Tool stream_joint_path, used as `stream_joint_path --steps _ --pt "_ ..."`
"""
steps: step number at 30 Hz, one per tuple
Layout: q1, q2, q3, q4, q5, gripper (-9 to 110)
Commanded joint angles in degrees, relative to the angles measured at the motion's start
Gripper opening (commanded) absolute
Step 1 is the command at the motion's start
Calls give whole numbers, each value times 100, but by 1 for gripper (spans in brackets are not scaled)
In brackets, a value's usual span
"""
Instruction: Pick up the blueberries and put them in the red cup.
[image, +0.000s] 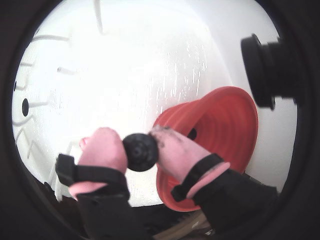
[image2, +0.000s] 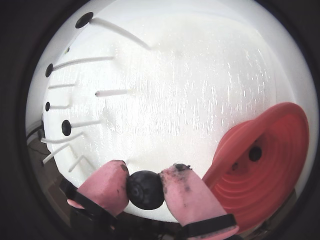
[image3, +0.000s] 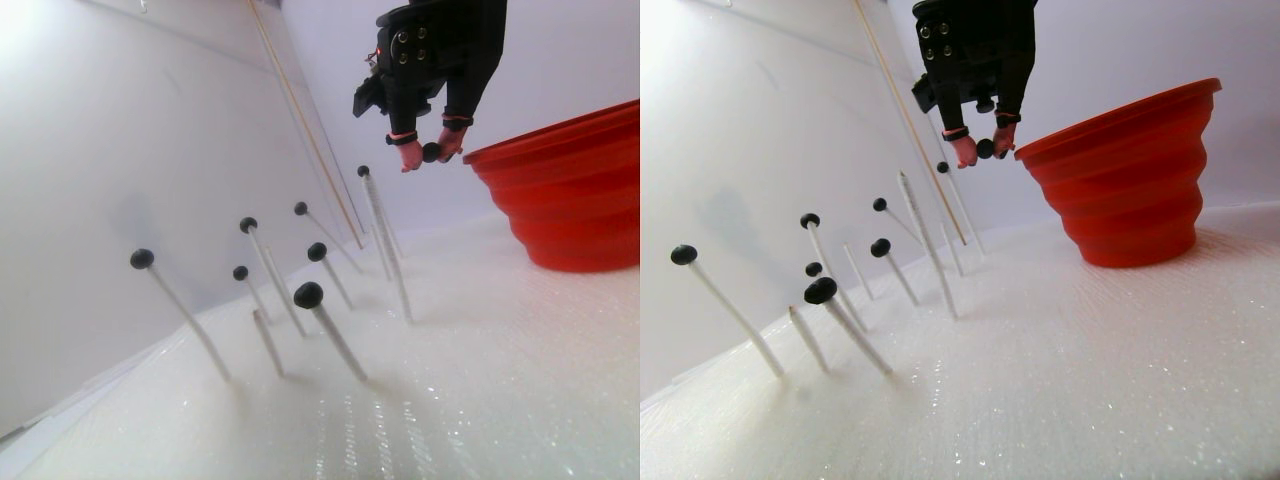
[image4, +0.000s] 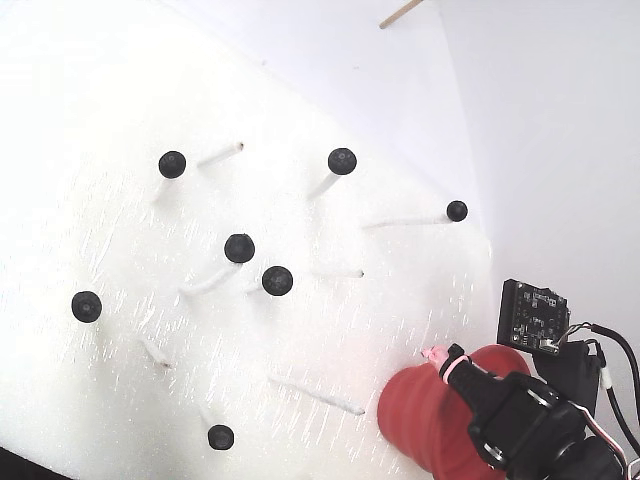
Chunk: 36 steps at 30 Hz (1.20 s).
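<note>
My gripper (image: 141, 147) is shut on one blueberry (image: 141, 152), a matte black-blue ball pinched between the two pink fingertips, as the other wrist view also shows with the blueberry (image2: 145, 189). The red cup (image: 220, 130) with ribbed sides lies just right of the fingers, its mouth facing me. A dark round spot (image2: 255, 153) shows inside it. In the stereo pair view the gripper (image3: 431, 152) hangs left of the cup's rim (image3: 500, 152), at about rim height. Several more blueberries (image4: 239, 248) sit on thin white sticks across the white foam.
White sticks (image3: 385, 240), some bare, stand tilted in the foam bed (image4: 120, 80) left of the cup. A thin wooden rod (image3: 300, 120) leans on the back wall. A black camera body (image: 262, 70) juts in at the right of a wrist view.
</note>
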Motion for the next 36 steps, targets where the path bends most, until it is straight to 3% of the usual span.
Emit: stream_joint_path --steps 1,36 --pt "70 668 -334 62 88 11" --pt "861 1116 -536 413 220 11"
